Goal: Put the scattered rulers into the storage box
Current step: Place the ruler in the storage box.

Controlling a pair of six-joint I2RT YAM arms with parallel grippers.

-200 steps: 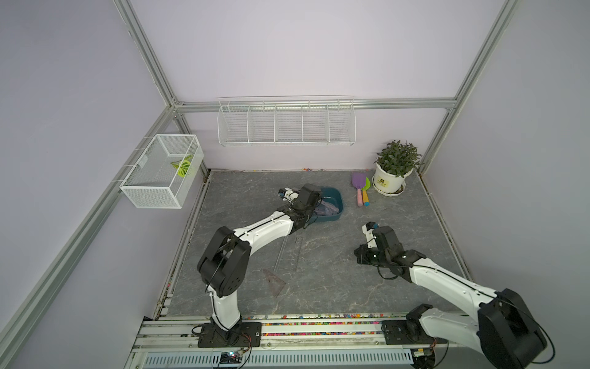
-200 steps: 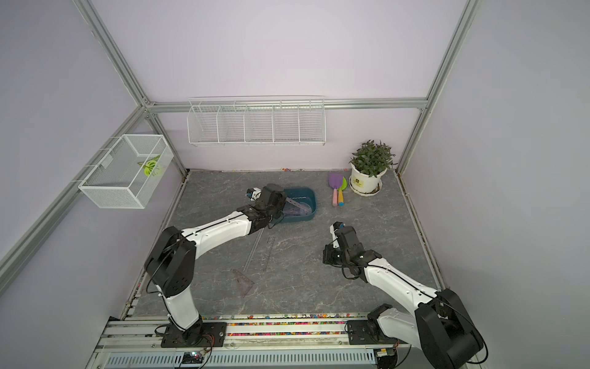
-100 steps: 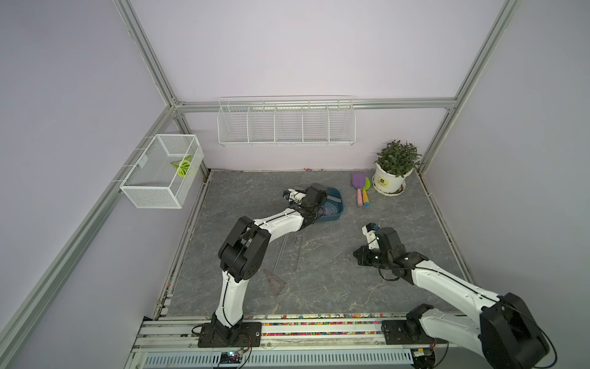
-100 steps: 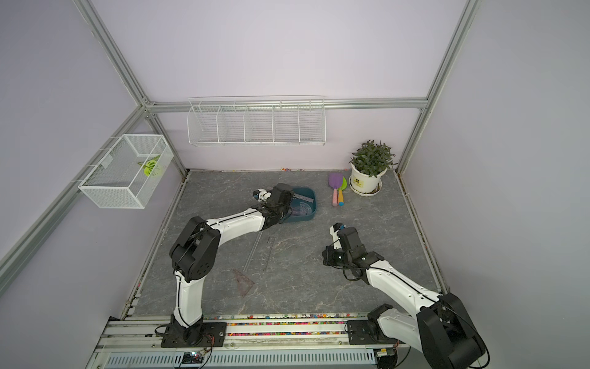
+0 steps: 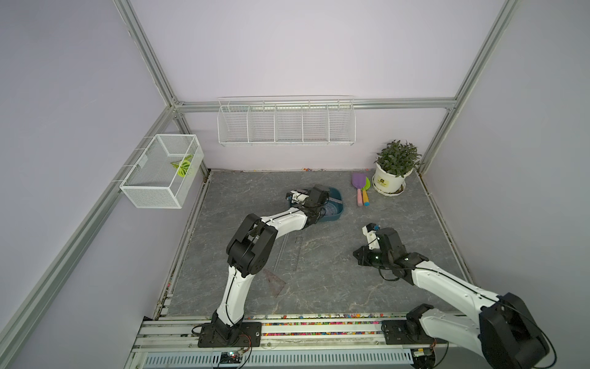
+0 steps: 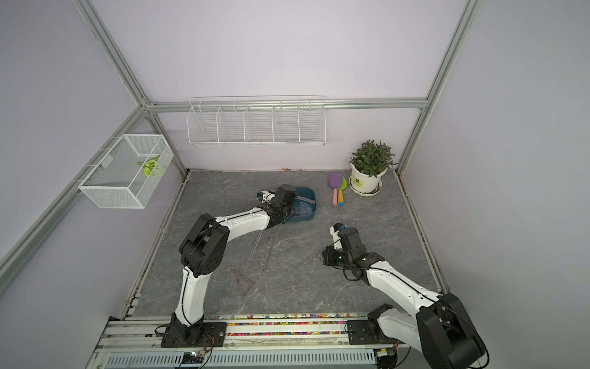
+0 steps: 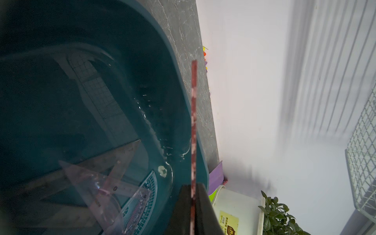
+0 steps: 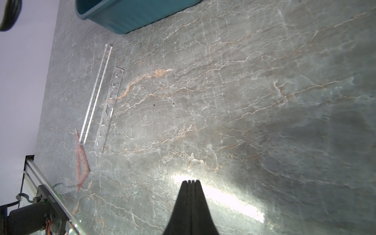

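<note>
Since a second ago the left arm's elbow has swung in toward the middle of the table (image 5: 319, 287), and its wrist has pushed farther over the storage box (image 5: 333, 218). The right arm has hardly shifted.

Both top views hide the left pincer under its own wrist. Only the left wrist view shows the left gripper (image 7: 192, 186) clenched on a brownish ruler (image 7: 193, 122). The ruler is seen edge-on and runs out from between the dark fingers (image 7: 203, 205), past the box's far rim. That view also looks into the box, where a purple triangle (image 7: 91, 183), a brown triangle (image 7: 122, 154) and a bluish protractor (image 7: 146, 193) lie overlapping on the floor. In a top view the contents are only a tinted blur, with a thin strip (image 6: 305, 200) across the far side. I cannot tell whether that strip is the held ruler.

The right wrist view shows the right gripper (image 8: 190, 181) clenched on nothing, fingers pressed together just above bare table. It also gives the sharpest look at what remains outside the box: a clear ruler (image 8: 95, 93) and a stencil ruler (image 8: 109, 105) lying side by side, and a reddish triangle (image 8: 81, 160) just past their near ends. In both top views these three are faint on the grey marble, partly hidden by the left arm.
</note>
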